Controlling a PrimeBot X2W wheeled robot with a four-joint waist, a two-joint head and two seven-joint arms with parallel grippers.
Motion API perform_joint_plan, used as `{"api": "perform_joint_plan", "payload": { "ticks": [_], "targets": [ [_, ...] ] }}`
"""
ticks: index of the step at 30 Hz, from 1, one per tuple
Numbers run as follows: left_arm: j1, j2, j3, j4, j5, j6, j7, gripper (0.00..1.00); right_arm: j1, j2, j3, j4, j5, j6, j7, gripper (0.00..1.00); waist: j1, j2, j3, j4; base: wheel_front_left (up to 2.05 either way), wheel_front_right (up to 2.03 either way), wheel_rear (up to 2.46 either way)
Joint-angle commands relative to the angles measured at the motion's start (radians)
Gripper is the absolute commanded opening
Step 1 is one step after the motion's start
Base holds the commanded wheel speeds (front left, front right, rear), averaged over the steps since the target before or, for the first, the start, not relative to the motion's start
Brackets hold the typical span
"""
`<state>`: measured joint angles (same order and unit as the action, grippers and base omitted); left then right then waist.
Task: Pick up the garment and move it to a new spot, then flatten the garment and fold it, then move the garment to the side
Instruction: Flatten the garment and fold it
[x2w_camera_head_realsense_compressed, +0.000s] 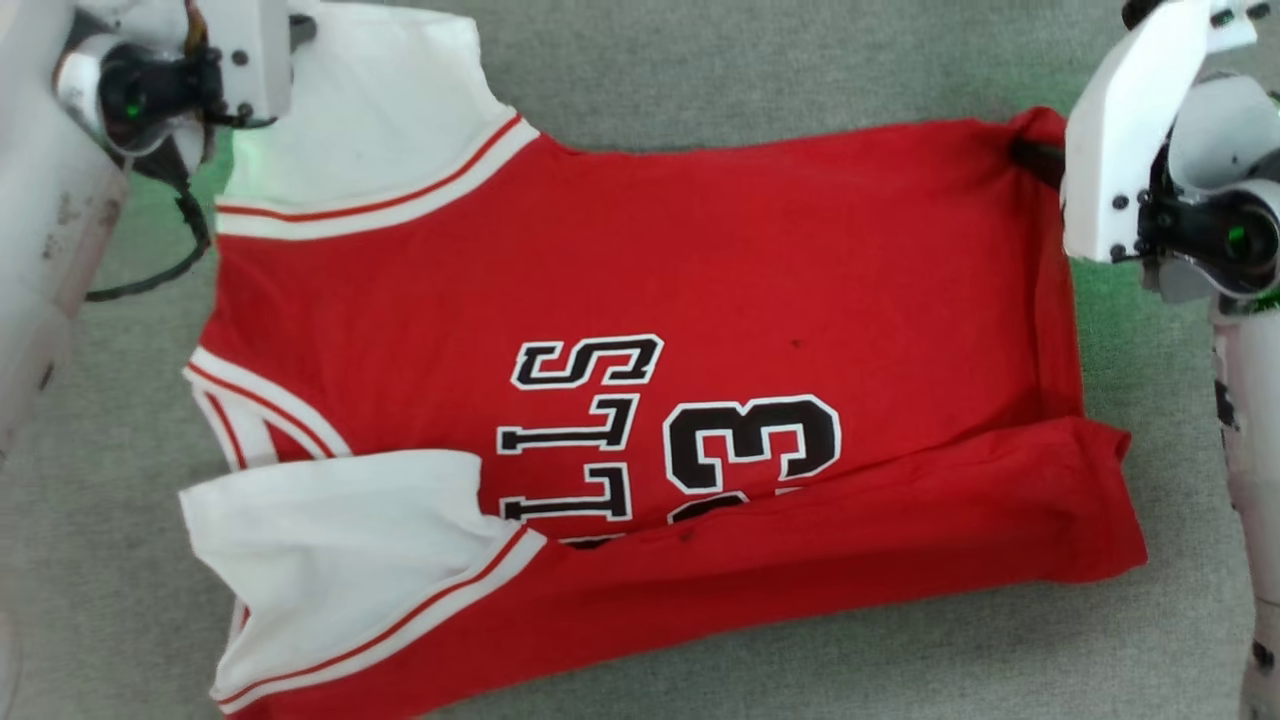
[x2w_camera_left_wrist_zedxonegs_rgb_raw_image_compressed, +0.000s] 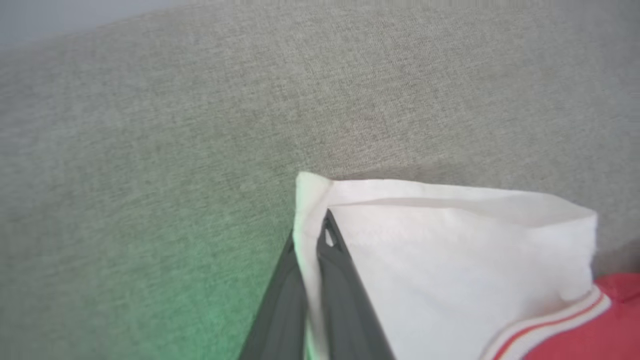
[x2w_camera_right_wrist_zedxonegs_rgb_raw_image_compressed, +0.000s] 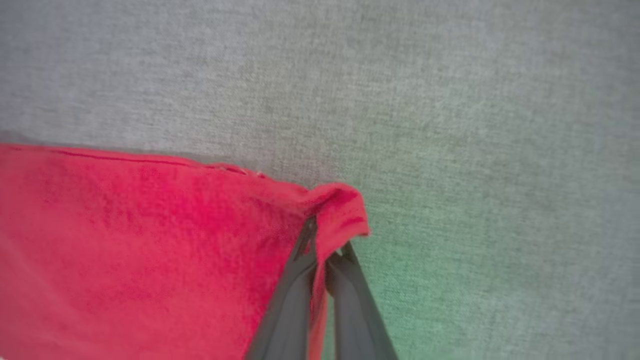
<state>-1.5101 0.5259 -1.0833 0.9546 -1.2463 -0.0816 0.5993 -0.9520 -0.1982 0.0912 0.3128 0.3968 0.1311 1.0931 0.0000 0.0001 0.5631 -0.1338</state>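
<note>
**Head view.** One garment (x2w_camera_head_realsense_compressed: 800, 250): a large bright red soft-fabric shirt with white sleeves and red-and-white striped trim. It is spread across the middle of the grey woven fabric surface (x2w_camera_head_realsense_compressed: 700, 70), collar end toward the surface's left side and hem toward its right.
- The near long edge is folded over onto the body and covers the lower part of the print.
- Black lettering outlined in white, lying sideways, reads "LLS"; the letters before that are under the folded-over near edge.
- Beside it is a numeral "3", with a second digit mostly hidden under the fold.
- One small dark speck sits on the red above the numeral.
- A loose black cable (x2w_camera_head_realsense_compressed: 190, 250) hangs from the left arm, off the garment's far left corner.
- The right gripper (x2w_camera_head_realsense_compressed: 1033, 157) shows as a dark tip at the garment's far right corner.
- Green light tints the surface beside each wrist.

**Left wrist view.** The left gripper (x2w_camera_left_wrist_zedxonegs_rgb_raw_image_compressed: 310, 227) has its jaws closed together on the doubled edge of the far white sleeve (cloth pinched between the two dark fingers). Bare grey surface lies beyond it.

**Right wrist view.** The right gripper has its jaws closed on the bunched red hem corner, a small flap of which curls over the fingertips.
</note>
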Motion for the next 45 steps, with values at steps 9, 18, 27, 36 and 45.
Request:
{"api": "perform_joint_plan", "payload": {
  "ticks": [9, 18, 27, 36, 45],
  "targets": [
    [0.042, 0.024, 0.042, -0.056, -0.07, -0.016, 0.03, 0.0, 0.109, -0.081, 0.021, -0.052, 0.06, -0.001, -0.072, 0.0, 0.0, -0.0001, -0.129, 0.064, 0.0, 0.0, 0.0],
    [0.18, 0.118, 0.028, -0.307, -0.099, 0.063, 0.073, 0.0, 0.276, -0.149, 0.032, -0.143, 0.13, -0.001, -0.06, 0.0, 0.0, -0.0001, -0.243, 0.1, 0.0, 0.0, 0.0],
    [0.416, 0.333, 0.012, -0.797, -0.143, 0.29, 0.079, 0.0, 0.47, -0.186, -0.025, -0.252, 0.173, -0.001, -0.019, 0.0, 0.0, -0.0001, -0.315, 0.126, 0.0, 0.0, 0.0],
    [0.608, 0.426, -0.011, -1.051, -0.199, 0.415, 0.022, 0.0, 0.594, -0.159, -0.069, -0.295, 0.167, -0.001, 0.012, 0.0, 0.0, -0.0001, -0.332, 0.136, 0.0, 0.0, 0.0],
    [0.695, 0.387, -0.04, -1.003, -0.211, 0.394, -0.029, 0.19, 0.62, -0.126, -0.056, -0.28, 0.165, -0.001, 0.02, 0.11, 0.0, -0.0001, -0.365, 0.135, 0.0, 0.0, 0.0]
  ]
}}
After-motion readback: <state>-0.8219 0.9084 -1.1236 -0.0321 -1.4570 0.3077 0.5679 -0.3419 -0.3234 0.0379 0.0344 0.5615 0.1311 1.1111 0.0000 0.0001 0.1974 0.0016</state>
